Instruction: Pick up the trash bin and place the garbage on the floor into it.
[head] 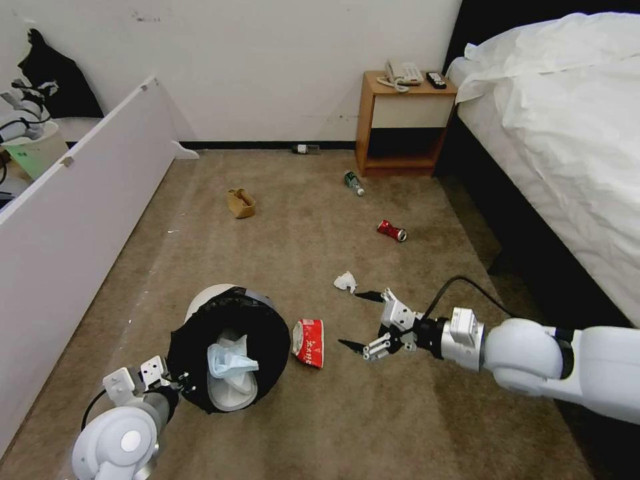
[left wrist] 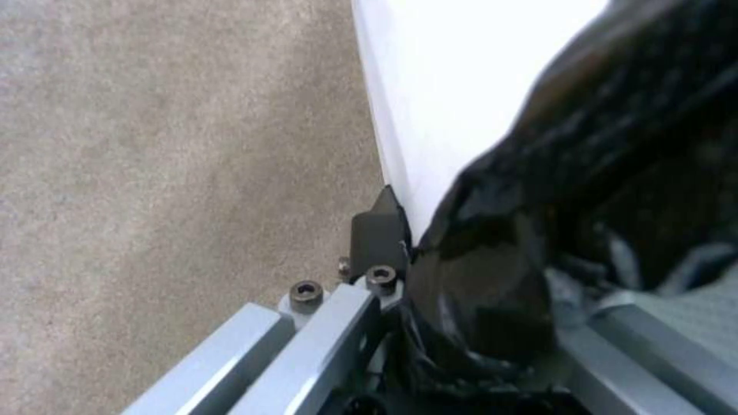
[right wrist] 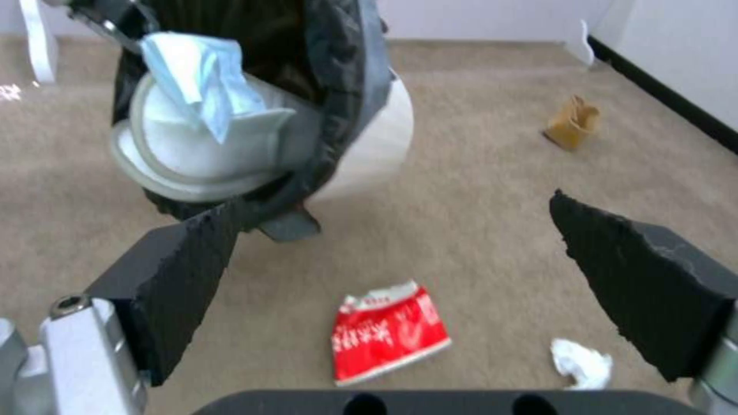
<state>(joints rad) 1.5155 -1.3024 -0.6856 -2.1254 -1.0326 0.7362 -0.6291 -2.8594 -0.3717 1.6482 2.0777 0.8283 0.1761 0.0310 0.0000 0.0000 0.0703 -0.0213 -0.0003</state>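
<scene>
Left gripper (head: 175,383) clamped the trash bin (head: 227,347); right gripper (head: 359,320) gaped empty near one red packet (head: 309,342) bearing unreadable white lettering.

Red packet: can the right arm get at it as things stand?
Probably yes. The right gripper is open, fingers pointing toward the red packet, with bare carpet between them. The trash bin, held by the left gripper, sits on the packet's far side.
</scene>
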